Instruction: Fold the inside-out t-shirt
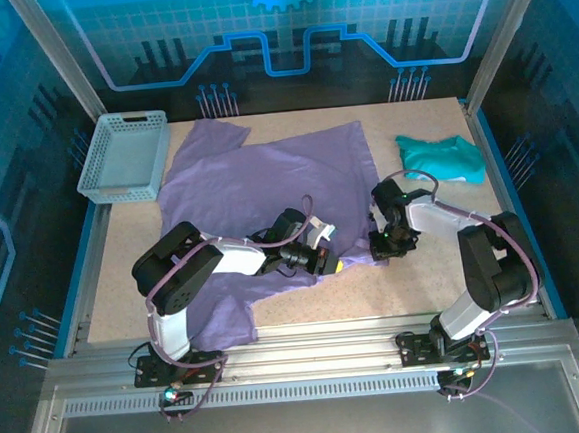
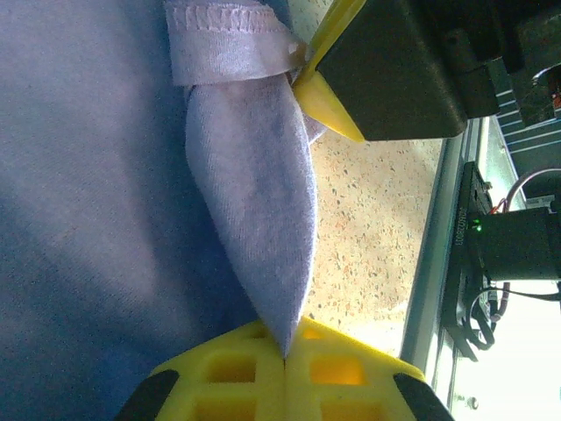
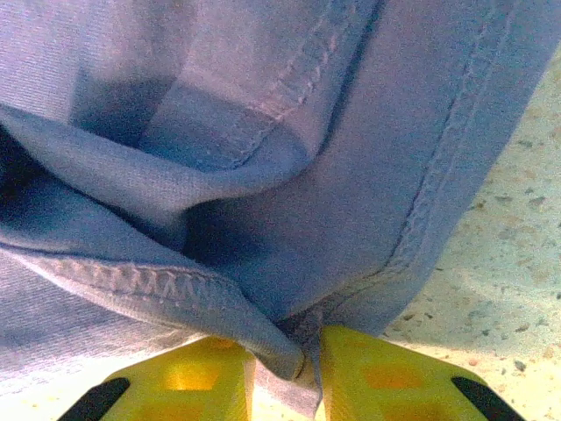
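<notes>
The inside-out t-shirt (image 1: 256, 179), lavender-purple with its seams showing, lies rumpled across the middle of the table. At its near right edge both grippers meet close together. My left gripper (image 1: 328, 262) is shut on a thin pointed fold of the t-shirt (image 2: 254, 202), its yellow jaws pressed together (image 2: 285, 353). My right gripper (image 1: 380, 249) is closing on a bunched hem of the t-shirt (image 3: 263, 132), with cloth wedged between its yellow fingers (image 3: 307, 361). In the left wrist view the right gripper's yellow fingertip (image 2: 326, 103) touches the same hem.
A pale blue basket (image 1: 124, 157) stands at the back left, touching the shirt's sleeve. A small teal garment (image 1: 443, 156) lies at the back right. Bare speckled tabletop (image 1: 425, 276) runs along the near right, ending at the metal front rail (image 1: 310, 355).
</notes>
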### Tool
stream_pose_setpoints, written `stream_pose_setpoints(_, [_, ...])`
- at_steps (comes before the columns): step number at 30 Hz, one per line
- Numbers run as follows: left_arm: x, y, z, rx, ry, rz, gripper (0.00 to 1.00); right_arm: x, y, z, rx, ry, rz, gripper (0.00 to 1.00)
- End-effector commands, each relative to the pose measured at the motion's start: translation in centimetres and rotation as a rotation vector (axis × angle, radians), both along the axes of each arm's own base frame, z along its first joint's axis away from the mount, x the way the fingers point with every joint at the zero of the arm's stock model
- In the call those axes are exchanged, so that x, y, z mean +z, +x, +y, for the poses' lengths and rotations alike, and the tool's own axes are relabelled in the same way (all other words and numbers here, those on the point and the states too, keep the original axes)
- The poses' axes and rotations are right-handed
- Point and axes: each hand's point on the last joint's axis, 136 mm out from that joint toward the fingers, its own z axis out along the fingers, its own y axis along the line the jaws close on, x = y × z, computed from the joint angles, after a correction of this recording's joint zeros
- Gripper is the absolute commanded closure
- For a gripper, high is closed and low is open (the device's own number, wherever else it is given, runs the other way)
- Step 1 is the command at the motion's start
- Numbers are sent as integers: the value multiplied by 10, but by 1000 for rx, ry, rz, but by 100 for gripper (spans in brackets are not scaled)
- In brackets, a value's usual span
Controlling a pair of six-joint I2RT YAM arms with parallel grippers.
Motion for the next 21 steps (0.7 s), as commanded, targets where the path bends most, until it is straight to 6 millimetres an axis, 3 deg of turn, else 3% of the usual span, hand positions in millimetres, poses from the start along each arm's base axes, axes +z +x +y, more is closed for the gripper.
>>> stream_pose_setpoints(1, [8, 1, -11, -26, -40, -8, 100, 7, 6, 5, 4, 57, -25, 75])
stream_pose_setpoints(9, [6, 1, -10, -25, -35, -2, 100, 12, 11, 6, 5, 90, -44, 79])
stream_pose_setpoints(13, [4, 1, -10, -24, -33, 5, 100, 19, 13, 8, 1, 120, -70, 88])
stream_pose_setpoints(18, [4, 9, -11, 1, -12, -12, 100, 53, 13, 18, -57, 320, -156, 99])
stream_pose_setpoints(20, [8, 20, -14, 33, 2, -19, 100, 71, 18, 20, -96, 430, -211, 100])
stream_pose_setpoints(21, [13, 30, -15, 61, 5, -18, 95, 79, 22, 22, -118, 492, -232, 100])
